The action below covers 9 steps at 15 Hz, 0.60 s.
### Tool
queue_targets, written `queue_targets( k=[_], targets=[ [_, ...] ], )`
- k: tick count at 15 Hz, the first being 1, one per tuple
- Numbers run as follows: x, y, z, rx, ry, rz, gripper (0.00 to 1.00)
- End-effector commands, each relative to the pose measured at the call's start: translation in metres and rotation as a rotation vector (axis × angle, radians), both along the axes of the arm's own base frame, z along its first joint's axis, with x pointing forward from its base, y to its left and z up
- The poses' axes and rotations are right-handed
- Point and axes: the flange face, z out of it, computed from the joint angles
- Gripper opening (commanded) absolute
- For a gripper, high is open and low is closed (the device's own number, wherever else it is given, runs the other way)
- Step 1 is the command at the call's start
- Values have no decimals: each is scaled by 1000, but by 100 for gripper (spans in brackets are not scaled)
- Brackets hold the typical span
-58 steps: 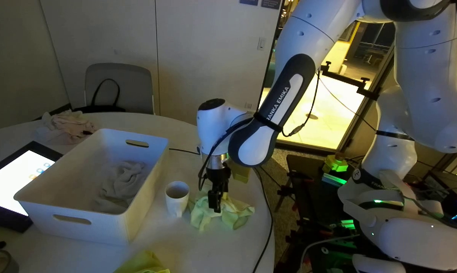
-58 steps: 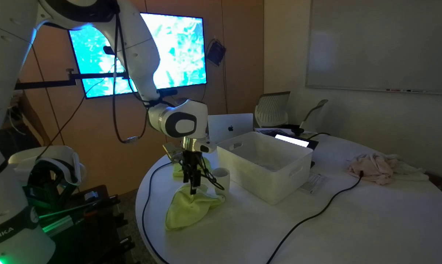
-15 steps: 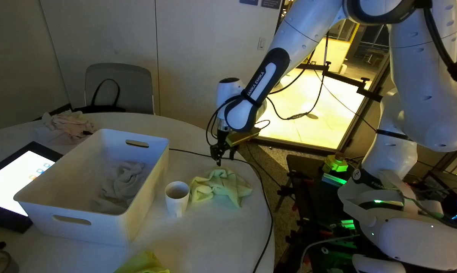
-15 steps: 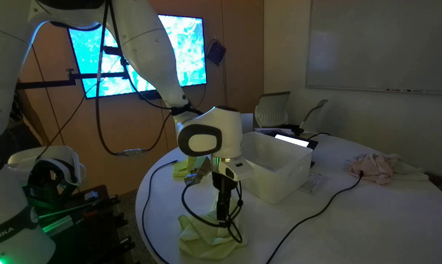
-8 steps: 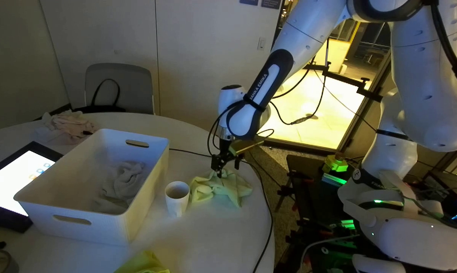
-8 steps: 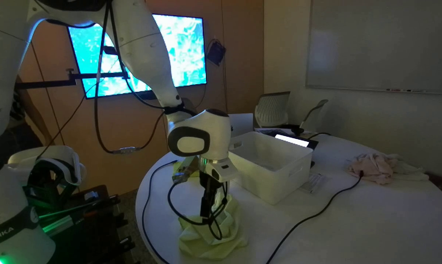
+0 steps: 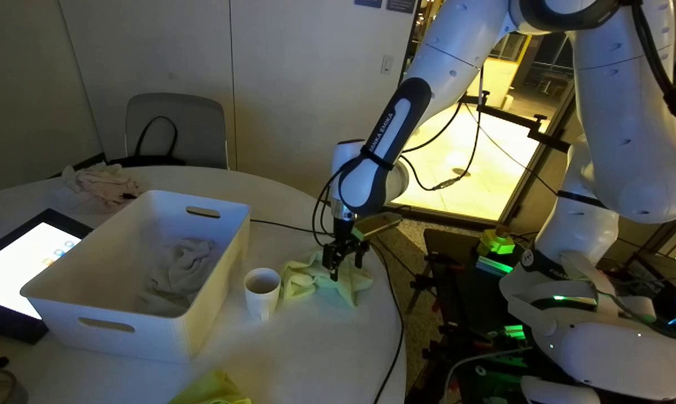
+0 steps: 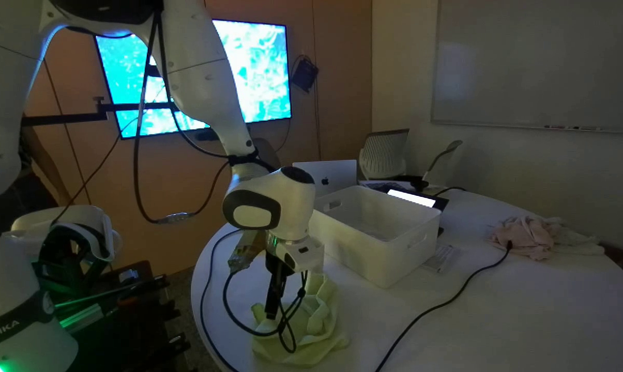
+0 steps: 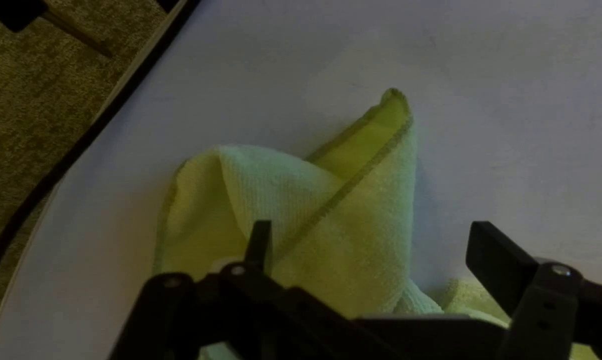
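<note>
- Wrist view: black fingers [image 9: 500,265] stand wide apart over a crumpled yellow-green cloth [image 9: 335,215].
- It lies near the edge of the round white tabletop [image 7: 304,359].

- Arm [image 7: 461,53], one: white with black trim, raised high at the elbow [image 7: 573,15], folded downward beyond it.
- Forearm [image 7: 436,84]: slants down, dark lettered panel [image 7: 392,120] along its face.
- Wrist [image 8: 290,212]: low, white, dark-ringed oval on its side.
- Gripper [image 9: 373,240]: black, points down beneath the wrist, jaws parted wide.
- Fingers [image 9: 498,262], two: blocky, well apart, one toward each side of the wrist view.
</note>
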Motion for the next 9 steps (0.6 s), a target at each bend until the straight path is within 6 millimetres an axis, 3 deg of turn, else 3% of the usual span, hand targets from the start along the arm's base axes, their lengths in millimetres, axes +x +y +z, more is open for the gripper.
queue_targets(
  k=[1, 9],
  targets=[
    [-3, -16, -2, 21, -25, 21, 100],
    [7, -43, -19, 33, -74, 91, 100]
  ],
)
